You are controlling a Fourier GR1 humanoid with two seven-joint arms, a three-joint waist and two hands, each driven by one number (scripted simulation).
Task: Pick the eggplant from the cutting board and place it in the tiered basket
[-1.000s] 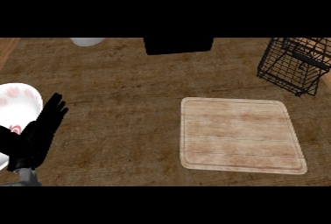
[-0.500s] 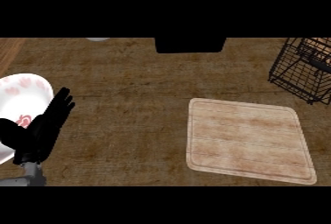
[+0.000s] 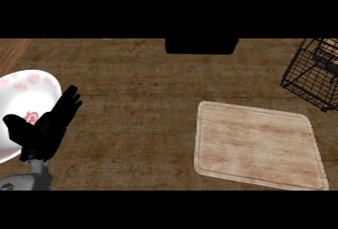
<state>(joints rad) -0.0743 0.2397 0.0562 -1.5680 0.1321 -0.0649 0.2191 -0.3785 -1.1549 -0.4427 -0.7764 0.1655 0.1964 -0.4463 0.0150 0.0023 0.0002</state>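
A light wooden cutting board point(image 3: 257, 145) lies on the brown counter at the right, and nothing rests on it. No eggplant shows anywhere in the head view. The black wire tiered basket point(image 3: 311, 74) stands at the upper right, partly cut off by the view's edge. My left hand point(image 3: 45, 127) rests at the lower left, open, fingers straight and pointing up, overlapping a plate. My right hand is out of view.
A white plate with pink marks point(image 3: 20, 89) sits at the left edge behind my left hand. A dark box-like object point(image 3: 201, 45) stands at the counter's far edge, top centre. A wooden strip point(image 3: 12, 49) shows at the upper left.
The whole scene has shifted right and turned slightly clockwise in the view: board, basket and plate all sit further right. My left hand keeps its open pose.
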